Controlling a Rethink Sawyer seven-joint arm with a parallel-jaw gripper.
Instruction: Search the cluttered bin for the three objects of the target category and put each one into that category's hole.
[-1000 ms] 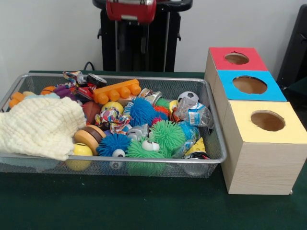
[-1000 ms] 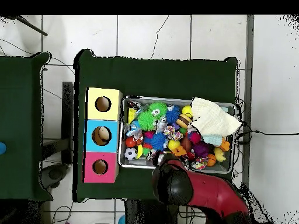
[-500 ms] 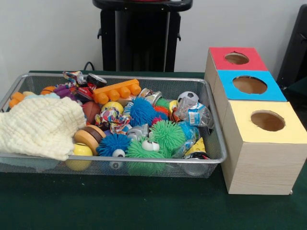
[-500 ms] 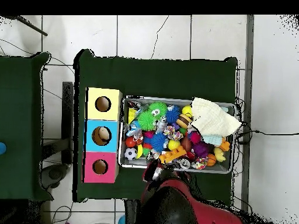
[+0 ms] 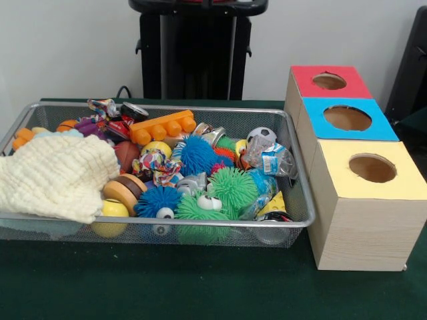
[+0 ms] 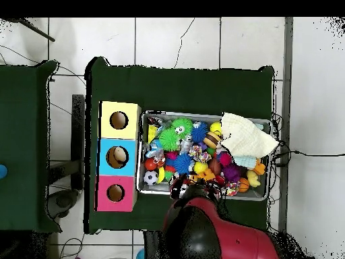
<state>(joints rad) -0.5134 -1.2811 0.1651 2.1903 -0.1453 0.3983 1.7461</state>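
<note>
A wire bin [image 5: 301, 217] holds a heap of toys: green spiky balls [image 5: 233, 187], a blue spiky ball [image 5: 197, 155], a small soccer ball [image 5: 261, 135], an orange studded block [image 5: 162, 127] and a wooden disc toy [image 5: 124, 190]. Beside it stand three boxes with round holes, topped red [image 5: 330, 81], blue [image 5: 347, 119] and yellow [image 5: 372, 168]. The front view shows no arm. In the overhead view the red and black arm [image 6: 202, 233] reaches over the bin's [image 6: 143, 152] lower edge. The gripper sits beneath the arm's end, hidden.
A cream cloth [image 5: 57, 175] covers the bin's left part in the front view and lies at the bin's right [image 6: 246, 135] from above. A crumpled clear wrapper [image 5: 270, 159] rests near the boxes. Green cloth covers the table [image 5: 200, 287].
The arm's red end left the top of the front view. From above, the arm rose, staying over the bin's lower rim. The toys have not moved.
</note>
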